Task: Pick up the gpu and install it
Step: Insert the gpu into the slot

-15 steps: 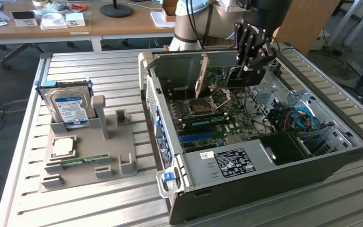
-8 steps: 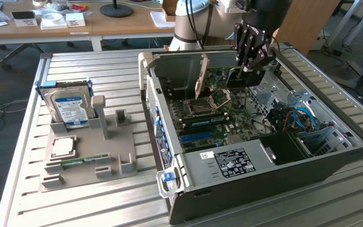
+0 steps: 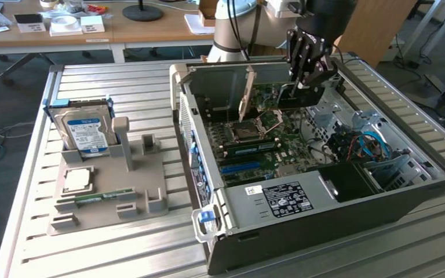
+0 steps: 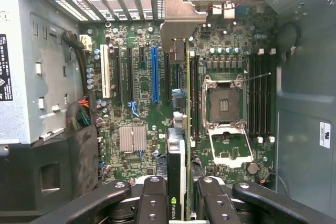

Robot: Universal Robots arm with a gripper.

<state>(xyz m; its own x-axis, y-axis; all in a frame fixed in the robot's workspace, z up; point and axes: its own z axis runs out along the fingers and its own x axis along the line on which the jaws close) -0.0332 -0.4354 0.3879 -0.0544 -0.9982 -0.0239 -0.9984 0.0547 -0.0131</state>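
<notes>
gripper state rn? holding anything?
Gripper: shut on the thin green-and-black gpu card with a silver end bracket, edge-on over the green motherboard.

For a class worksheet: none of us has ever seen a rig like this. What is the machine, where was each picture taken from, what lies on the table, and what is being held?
The machine is a robot arm ending in a gripper, a clamp with fingers. One picture comes from a camera standing apart from the arm, looking over the whole table. The other comes from a camera on the robot's wrist, looking down past its fingers into an open computer case. At the exterior view's left, a grey holder carries a blue-labelled hard drive, a processor chip and a narrow memory stick. The gripper is shut on the gpu, a thin graphics card with a silver end bracket, held edge-on inside the case over the green motherboard.
</notes>
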